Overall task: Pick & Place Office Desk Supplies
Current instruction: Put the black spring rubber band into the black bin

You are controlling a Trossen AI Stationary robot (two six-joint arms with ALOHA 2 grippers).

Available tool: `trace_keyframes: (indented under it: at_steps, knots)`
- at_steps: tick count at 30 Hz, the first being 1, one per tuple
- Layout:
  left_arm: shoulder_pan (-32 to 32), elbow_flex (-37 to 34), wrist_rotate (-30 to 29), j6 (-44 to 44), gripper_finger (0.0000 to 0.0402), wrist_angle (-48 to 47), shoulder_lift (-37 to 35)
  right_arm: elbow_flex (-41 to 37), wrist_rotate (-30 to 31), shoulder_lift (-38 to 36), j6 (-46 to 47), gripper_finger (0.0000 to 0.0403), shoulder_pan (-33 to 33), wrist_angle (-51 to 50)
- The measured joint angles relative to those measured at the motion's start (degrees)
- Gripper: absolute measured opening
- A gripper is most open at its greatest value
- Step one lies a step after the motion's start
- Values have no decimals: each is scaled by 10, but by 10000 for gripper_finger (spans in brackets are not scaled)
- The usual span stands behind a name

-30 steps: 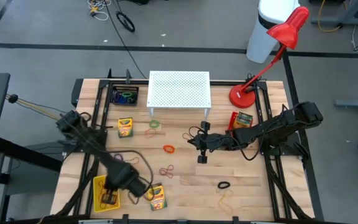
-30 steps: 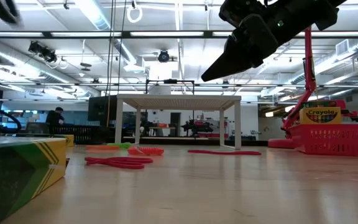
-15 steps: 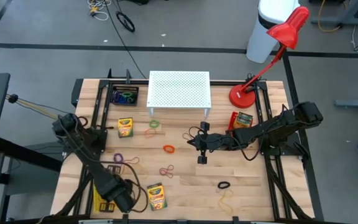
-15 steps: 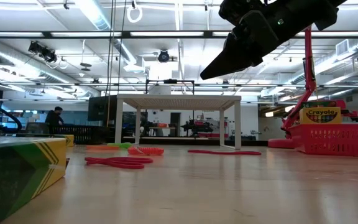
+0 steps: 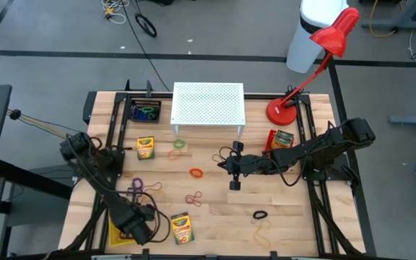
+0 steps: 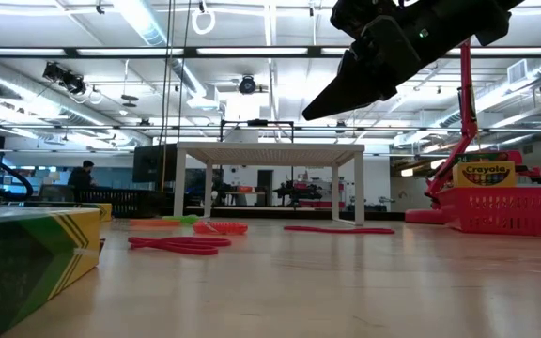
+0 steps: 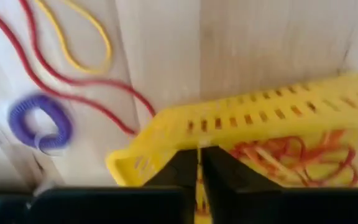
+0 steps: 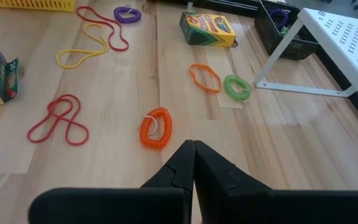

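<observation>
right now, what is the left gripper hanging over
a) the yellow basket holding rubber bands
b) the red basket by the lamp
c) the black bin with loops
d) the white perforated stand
a: the left gripper, fingers together, sits just above the yellow basket with reddish rubber bands inside, at the table's near left corner in the high view.

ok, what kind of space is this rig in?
Looks like an open lab or workshop, not an office. The low view shows exposed ceiling ducts and strip lights, with benches and a person far behind. Loose cables lie on the grey floor beside the table.
</observation>
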Motion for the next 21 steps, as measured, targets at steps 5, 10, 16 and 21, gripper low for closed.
trace_keyframes:
  at_steps: [5, 10, 16, 21]
  knots:
    - [-1, 0, -23, 12, 7, 45, 0, 0, 0, 0, 0, 17, 0, 0]
    - [-5, 11, -36, 26, 6, 63, 0, 0, 0, 0, 0, 17, 0, 0]
    - [-5, 51, -47, 34, 7, 52, 0, 0, 0, 0, 0, 17, 0, 0]
    - [-4, 61, -67, 9, 7, 58, -26, 0, 0, 0, 0, 17, 0, 0]
